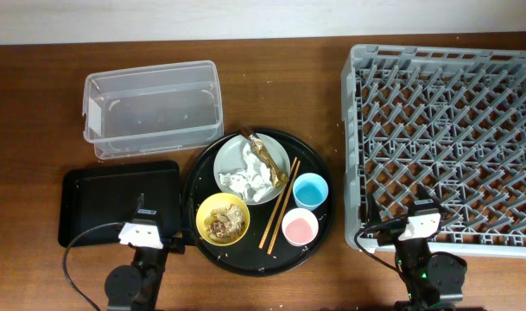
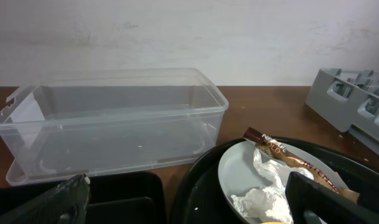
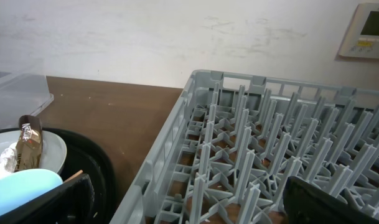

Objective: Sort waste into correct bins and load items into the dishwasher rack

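**Nothing held, tissues first**

My left fingers (image 2: 65, 200) and right fingers (image 3: 58, 202) are spread apart, empty, at the counter (image 1: 38, 104) front edge. The tissues (image 1: 245, 180) lie mid-counter on the plate (image 1: 226, 160). They look soft and light, so I'd pinch the bunched top. The wrapper (image 1: 264, 155) beside them looks thin and slippery. The scraps (image 1: 222, 221) are hard to make out, and the wrist views cut off the plate.

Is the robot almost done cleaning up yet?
No, nothing looks started. Done: nothing; the clear tub, black tray and rack are all empty. In hand: nothing; the left claw and right claw are open. Left: tissues and wrapper on the plate, scraps in the yellow bowl, plus the blue cup, pink cup and chopsticks, all on the round tray.
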